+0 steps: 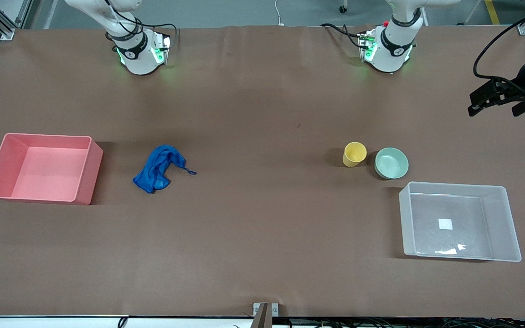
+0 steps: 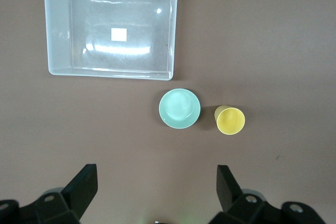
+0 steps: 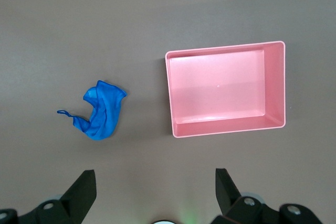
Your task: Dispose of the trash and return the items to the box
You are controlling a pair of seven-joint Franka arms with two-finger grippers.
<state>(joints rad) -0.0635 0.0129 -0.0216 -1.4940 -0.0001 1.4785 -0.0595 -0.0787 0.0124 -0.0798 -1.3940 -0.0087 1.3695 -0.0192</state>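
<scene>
Your right gripper [image 3: 152, 192], fingers spread and empty, hangs high over the cloth [image 3: 98, 109] beside the pink bin [image 3: 226, 87]; your left gripper [image 2: 156, 190], likewise spread, waits above the cup [image 2: 230, 120] and bowl [image 2: 179, 108].

label on box: I'm seeing a small white square label [image 2: 119, 34] on the bottom of the clear box [image 2: 58, 56]; it's showing blank, nothing on it is reading as text.
pink bin: I'm finding no print on the pink bin [image 3: 173, 93].
cup and bowl: I'm reading no marks on the yellow cup [image 1: 354, 154] or the green bowl [image 1: 391, 163].
cloth: the blue cloth [image 1: 157, 168] is carrying no tag I can read.
arm bases: I'm making out a small dark round emblem on each base collar, too small to read.
overall: I'm getting no readable text, numbers or brands anywhere.
</scene>
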